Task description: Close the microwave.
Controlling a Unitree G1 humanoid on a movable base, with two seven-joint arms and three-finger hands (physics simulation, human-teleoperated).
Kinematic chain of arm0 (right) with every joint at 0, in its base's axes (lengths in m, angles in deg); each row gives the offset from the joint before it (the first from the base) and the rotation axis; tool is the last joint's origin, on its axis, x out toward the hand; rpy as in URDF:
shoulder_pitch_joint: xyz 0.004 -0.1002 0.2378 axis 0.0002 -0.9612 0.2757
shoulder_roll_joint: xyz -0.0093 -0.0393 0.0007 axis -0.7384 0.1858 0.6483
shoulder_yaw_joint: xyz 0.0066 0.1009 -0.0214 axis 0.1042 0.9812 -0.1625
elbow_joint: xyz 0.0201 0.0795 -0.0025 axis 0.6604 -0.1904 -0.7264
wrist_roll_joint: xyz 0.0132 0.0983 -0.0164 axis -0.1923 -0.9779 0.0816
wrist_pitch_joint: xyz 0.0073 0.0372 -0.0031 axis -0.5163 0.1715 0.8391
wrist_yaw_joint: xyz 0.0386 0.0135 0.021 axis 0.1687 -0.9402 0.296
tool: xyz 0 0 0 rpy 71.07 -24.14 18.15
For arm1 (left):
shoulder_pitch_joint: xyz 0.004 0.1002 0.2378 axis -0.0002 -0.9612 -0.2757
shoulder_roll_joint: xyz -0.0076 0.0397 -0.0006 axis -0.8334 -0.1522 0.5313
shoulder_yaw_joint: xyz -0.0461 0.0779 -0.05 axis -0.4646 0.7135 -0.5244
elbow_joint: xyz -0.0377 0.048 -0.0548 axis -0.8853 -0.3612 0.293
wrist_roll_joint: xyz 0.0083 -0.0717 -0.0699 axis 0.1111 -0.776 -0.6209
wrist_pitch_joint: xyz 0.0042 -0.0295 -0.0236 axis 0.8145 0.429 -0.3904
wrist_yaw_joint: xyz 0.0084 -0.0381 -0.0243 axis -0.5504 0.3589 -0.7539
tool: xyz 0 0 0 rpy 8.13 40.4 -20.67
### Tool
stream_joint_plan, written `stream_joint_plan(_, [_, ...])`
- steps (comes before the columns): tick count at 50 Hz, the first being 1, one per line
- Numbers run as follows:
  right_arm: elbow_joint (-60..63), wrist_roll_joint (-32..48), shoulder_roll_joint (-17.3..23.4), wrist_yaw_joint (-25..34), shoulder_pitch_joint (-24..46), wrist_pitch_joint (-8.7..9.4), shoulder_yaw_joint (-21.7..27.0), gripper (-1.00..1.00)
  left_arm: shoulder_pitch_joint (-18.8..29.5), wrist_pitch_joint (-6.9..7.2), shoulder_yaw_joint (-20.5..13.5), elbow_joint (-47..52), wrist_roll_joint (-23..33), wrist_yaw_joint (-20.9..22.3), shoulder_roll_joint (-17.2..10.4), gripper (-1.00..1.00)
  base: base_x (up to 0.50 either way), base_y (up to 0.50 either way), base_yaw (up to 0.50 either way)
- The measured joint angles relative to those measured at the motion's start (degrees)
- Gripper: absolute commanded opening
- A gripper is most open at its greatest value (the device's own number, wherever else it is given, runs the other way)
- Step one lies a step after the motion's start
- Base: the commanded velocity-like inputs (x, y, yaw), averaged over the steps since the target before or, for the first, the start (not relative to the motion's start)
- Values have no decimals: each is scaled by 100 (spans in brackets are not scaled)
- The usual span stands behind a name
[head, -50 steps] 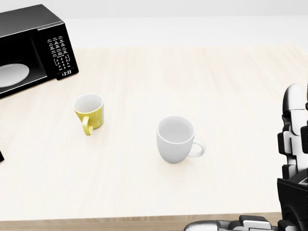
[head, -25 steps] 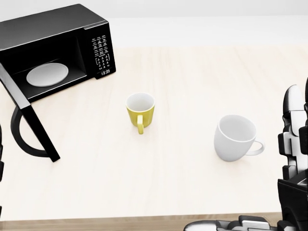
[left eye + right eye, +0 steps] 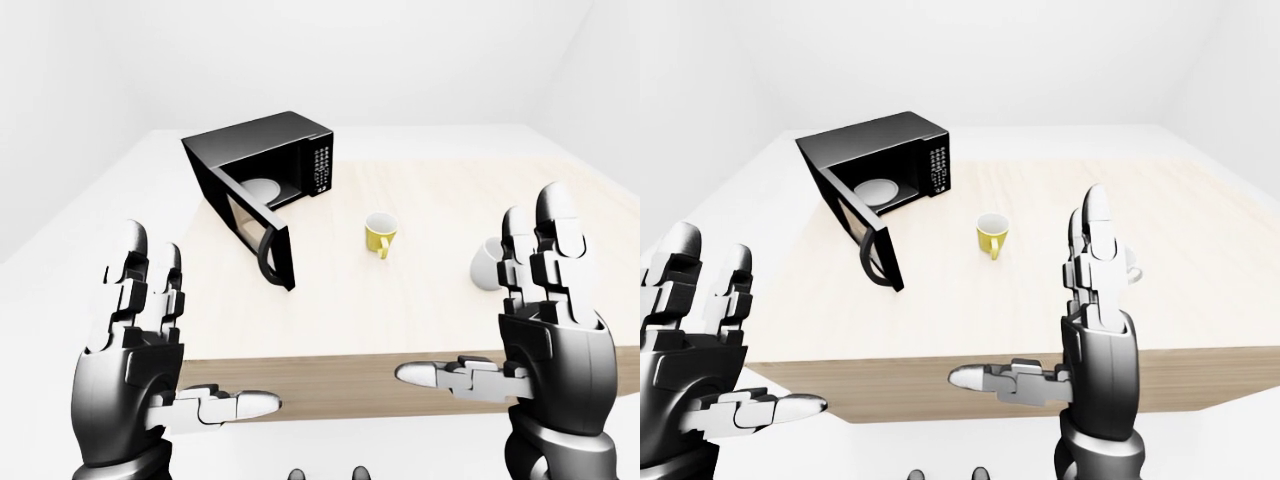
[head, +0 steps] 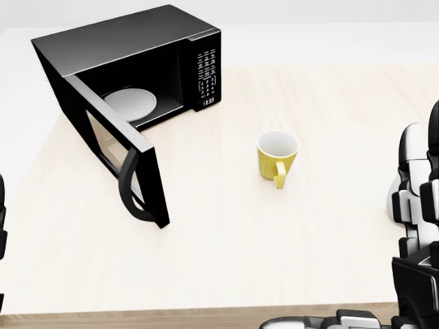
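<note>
1. Both hands hang raised near the cameras, over the table's near edge. The left hand [image 3: 150, 350] and the right hand [image 3: 545, 320] are spread wide, fingers upright and thumbs pointing inward. Neither holds anything.
2. The table [image 4: 226, 253] stretches away beyond them, its nearer part bare light wood. A yellow mug [image 4: 278, 156] stands mid-table. A white mug [image 3: 487, 265] is partly hidden behind the right hand's fingers in the left-eye view.
3. The door [image 4: 123, 161] stands swung wide, its free edge and curved handle [image 4: 132, 188] pointing toward the robot. It is well apart from both hands and nearer the left.
4. The microwave [image 4: 137, 55] sits at the table's far left, turntable plate [image 4: 132, 104] showing in the open cavity.
5. To do the step well, I judge the left hand should reach past the door's outer face near the handle. It should then push in a steady arc toward the keypad side, keeping clear of the yellow mug.
</note>
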Motion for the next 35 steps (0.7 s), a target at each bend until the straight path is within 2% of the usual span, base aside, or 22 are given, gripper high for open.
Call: stream_joint_plan(35, [0,60,70,-77,-12,0,-98,100,-3,0,-7,0,-49,-54,-54,100,0,50,0])
